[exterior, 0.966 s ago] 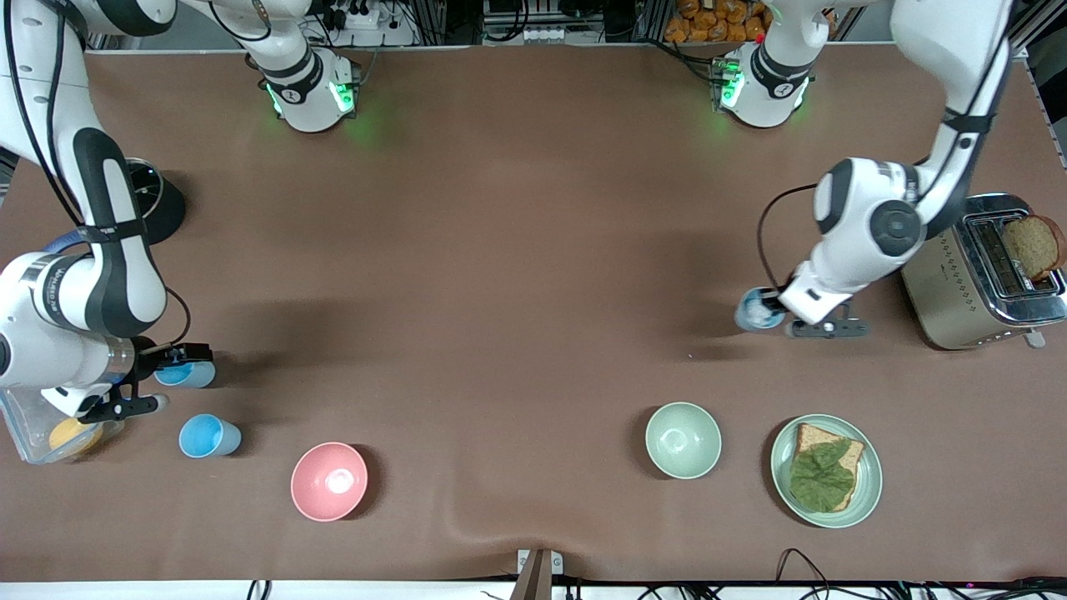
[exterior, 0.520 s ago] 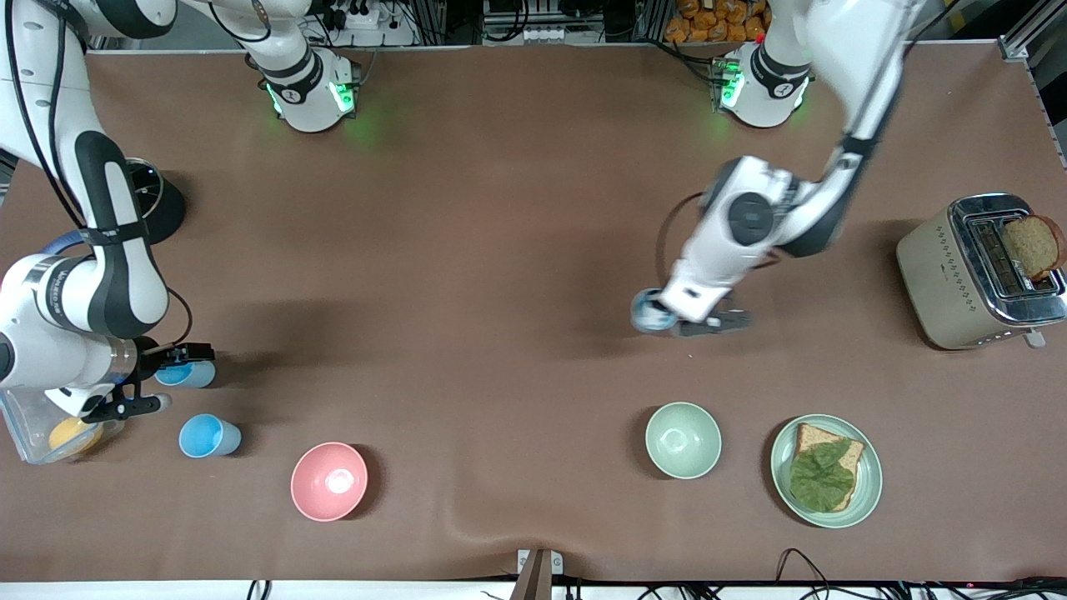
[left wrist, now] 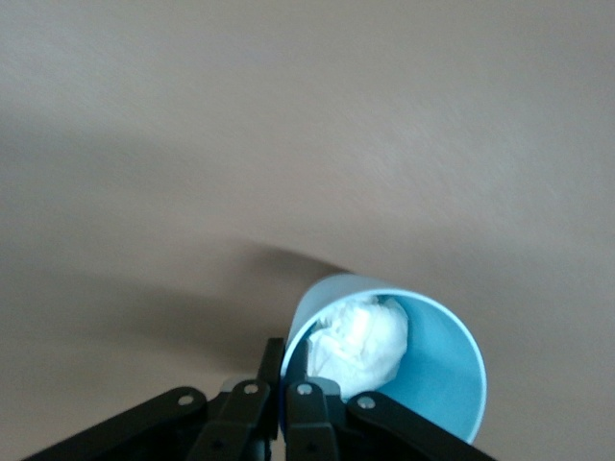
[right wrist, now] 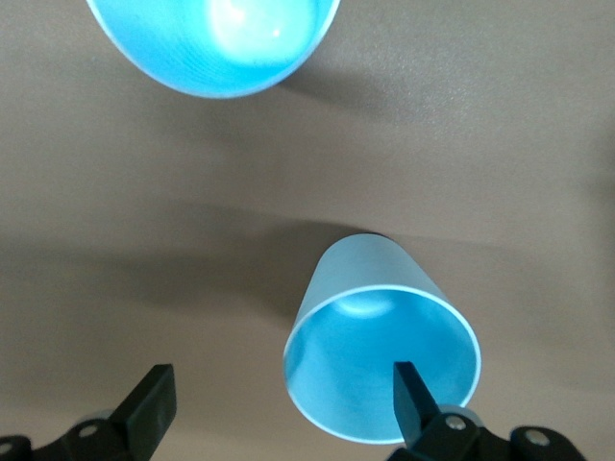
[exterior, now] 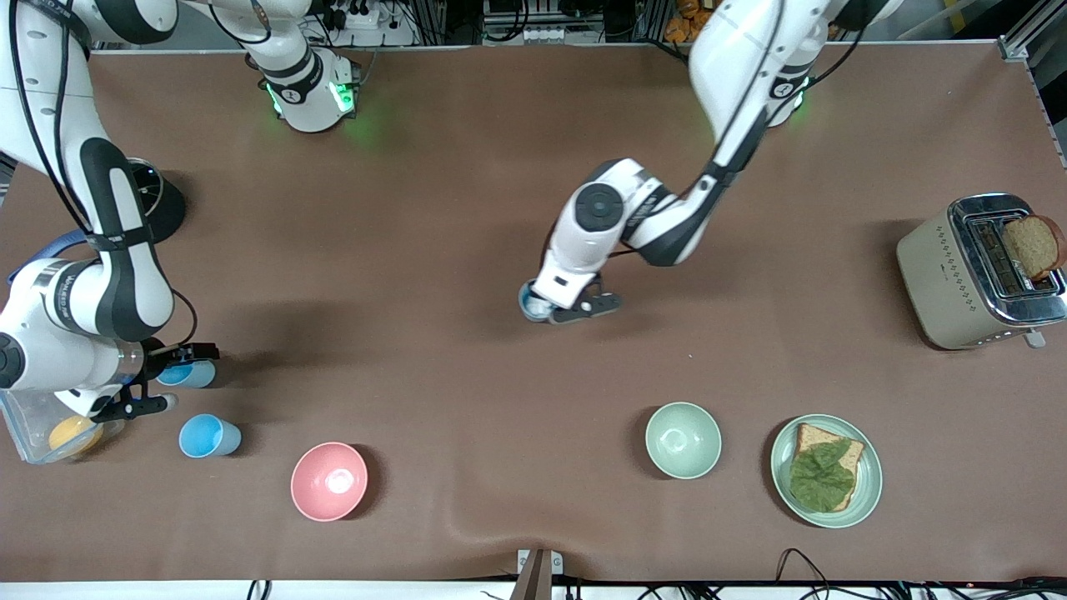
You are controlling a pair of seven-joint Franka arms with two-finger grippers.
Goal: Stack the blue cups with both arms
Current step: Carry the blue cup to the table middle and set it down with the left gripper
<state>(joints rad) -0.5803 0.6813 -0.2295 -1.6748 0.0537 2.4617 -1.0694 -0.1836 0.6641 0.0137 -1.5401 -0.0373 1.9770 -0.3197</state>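
Your right claw (exterior: pixel 171 379) sits low at the right arm's end of the tabletop (exterior: pixel 467 392), fingers spread wide around 1 blue cup (exterior: pixel 185 374), gripping nothing. A 2nd cup (exterior: pixel 208 437) stands free just beside it, nearer the front camera, with the pink bowl (exterior: pixel 328 481) near that. Your left claw (exterior: pixel 560 309) hangs over the middle of the tabletop, clamped on the rim of a 3rd cup (left wrist: pixel 404 370), which has something white and crumpled (left wrist: pixel 360 341) inside.

Brown table (exterior: pixel 467 250): two cups (exterior: pixel 208 436) (exterior: pixel 188 374), pink bowl (exterior: pixel 328 481), green bowl (exterior: pixel 683 439), plate (exterior: pixel 825 471), toaster (exterior: pixel 975 271), tub (exterior: pixel 42 429) w/ maybe fruit.
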